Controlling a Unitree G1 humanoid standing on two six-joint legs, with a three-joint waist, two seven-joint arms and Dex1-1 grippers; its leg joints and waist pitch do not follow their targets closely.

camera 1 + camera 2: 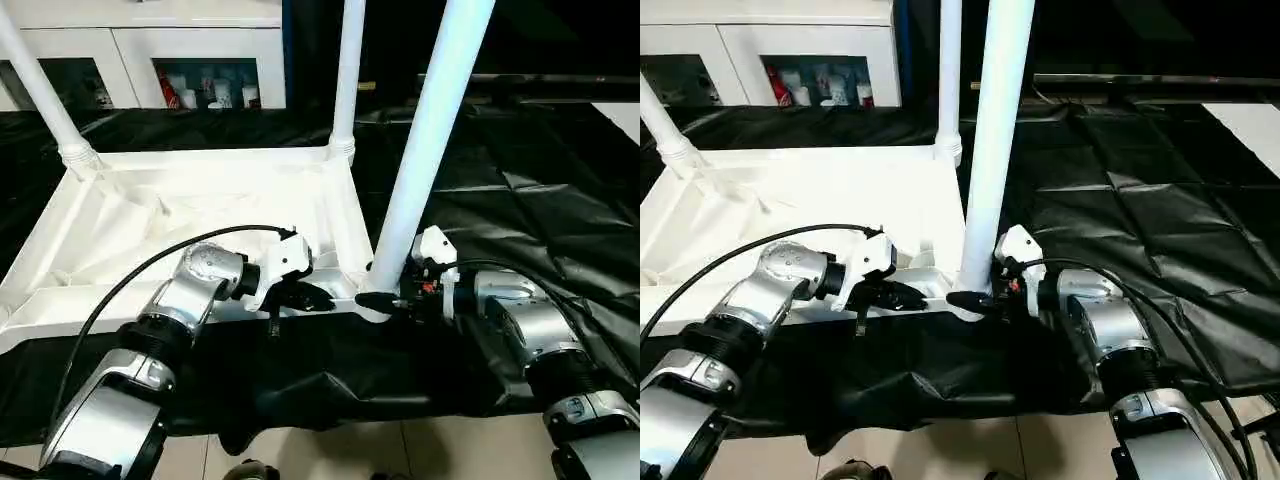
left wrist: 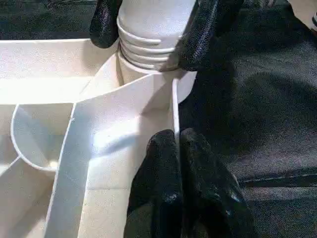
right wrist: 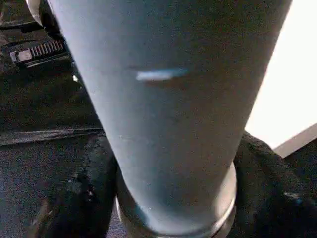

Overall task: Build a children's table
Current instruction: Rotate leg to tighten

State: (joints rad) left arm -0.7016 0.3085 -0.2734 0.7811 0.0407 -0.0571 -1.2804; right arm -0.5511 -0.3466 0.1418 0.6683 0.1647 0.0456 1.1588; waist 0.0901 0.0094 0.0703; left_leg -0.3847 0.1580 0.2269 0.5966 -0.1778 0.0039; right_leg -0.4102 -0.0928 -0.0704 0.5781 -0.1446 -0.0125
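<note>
Three legs stand up out of the upside-down tabletop (image 1: 200, 200), which lies ribbed side up on the black-draped work table (image 1: 520, 200). Far-left leg (image 1: 35, 85) leans outward from its corner socket; far-right leg (image 1: 347, 75) stands straight; near-right leg (image 1: 425, 150) sits in the near corner socket, tilted slightly to the right.

Right gripper (image 1: 392, 300) is at the base of the near-right leg, one black finger (image 3: 89, 198) on each side of the tube just above the socket collar. The fingers hug the leg closely; whether they actually clamp it, I cannot tell.

Left gripper (image 1: 300, 296) has its fingers closed on the tabletop's thin near rim, one on each side of it. Its fingertips (image 2: 181, 148) are just beside that same corner socket. The left wrist view also shows the right gripper's fingers flanking the ribbed leg base.

White cabinet (image 1: 150, 50) behind the table.
</note>
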